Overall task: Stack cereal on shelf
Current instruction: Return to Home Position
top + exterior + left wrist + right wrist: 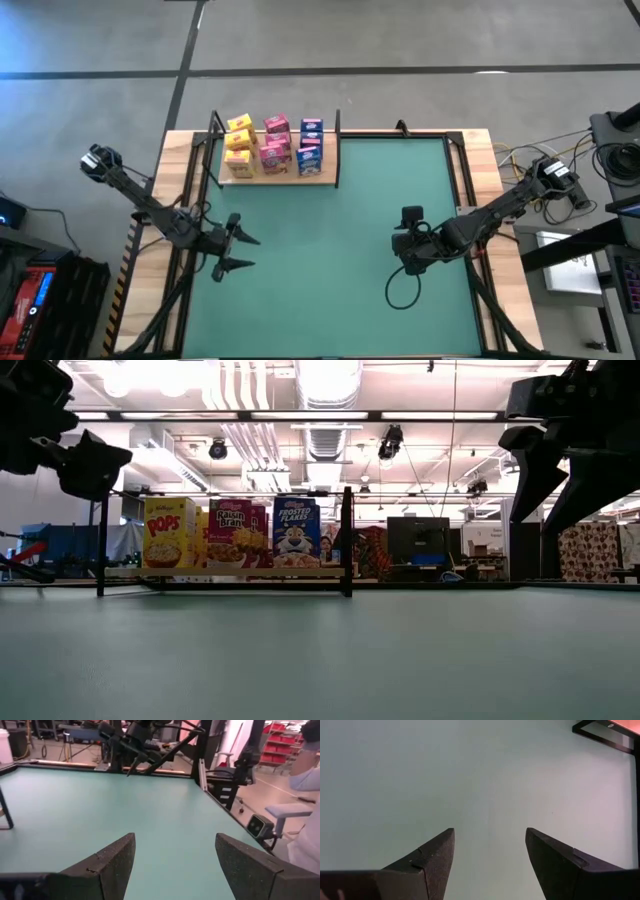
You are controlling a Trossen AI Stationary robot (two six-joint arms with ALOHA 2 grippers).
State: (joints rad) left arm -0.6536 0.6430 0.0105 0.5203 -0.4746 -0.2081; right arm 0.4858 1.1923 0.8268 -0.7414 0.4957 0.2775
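Note:
The cereal boxes stand upright on the shelf (322, 176), a pale board between black uprights at the far left of the green mat. They form a yellow (239, 146), a pink (277, 143) and a blue (311, 145) group. The low view shows their fronts: yellow (168, 532), pink (232, 532), blue (297, 532). My left gripper (243, 251) hovers open over the mat's left part, nearer than the shelf, with nothing between its fingers (175, 865). My right gripper (408, 247) hangs open over the mat's right part, tipped down, also with nothing between its fingers (490, 860).
The green mat (340, 200) lies bare between the two grippers. A black cable loop (400, 292) hangs below the right gripper. Wooden table strips and black rails (470, 200) border the mat. A person's sleeve (306, 775) shows beyond the table's near edge.

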